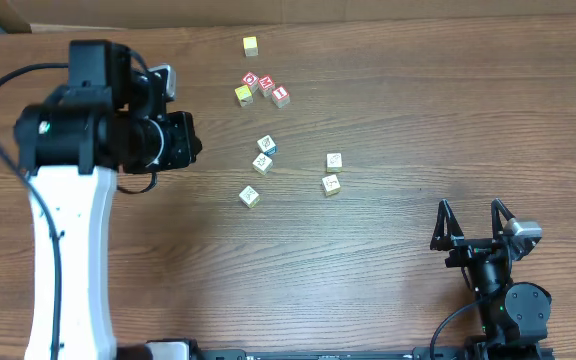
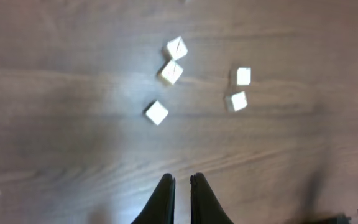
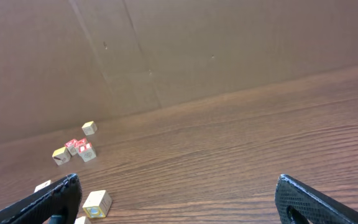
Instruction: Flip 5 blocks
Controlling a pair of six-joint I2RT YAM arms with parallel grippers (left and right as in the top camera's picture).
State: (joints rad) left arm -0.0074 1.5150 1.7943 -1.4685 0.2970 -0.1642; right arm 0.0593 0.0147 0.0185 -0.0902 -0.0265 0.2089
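**Blocks.** Five pale blocks lie loose on the wooden table (image 1: 418, 80), and neither gripper touches any of them. The reference point is the blue-sided block (image 1: 266, 146).
- The second block (image 1: 262, 161) sits just beside it on the robot's side. I cannot tell whether the two touch.
- The third block (image 1: 250, 196) lies nearer the robot and slightly to the left.
- The fourth block (image 1: 334, 161) and fifth block (image 1: 331, 184) lie well apart to the right of it, close to each other.

**Markings.** Dark line drawings show on the upper faces of the blocks, too small to make out. No brand or label is visible.

**Other items.** Three red-faced cubes (image 1: 266, 86) cluster beyond the blue-sided block, on the side away from the robot. Their white characters include an M and an I. A yellow cube (image 1: 243, 94) sits at the left of that cluster. A second yellow cube (image 1: 251, 45) lies farther out.

**Left gripper** (image 2: 182, 180). It is left of the blue-sided block. Its fingers are pressed together with nothing between them, clear of every block.

**Right gripper** (image 1: 469, 205). It is well to the right of the blue-sided block and nearer the robot. Its fingers are spread wide and empty.
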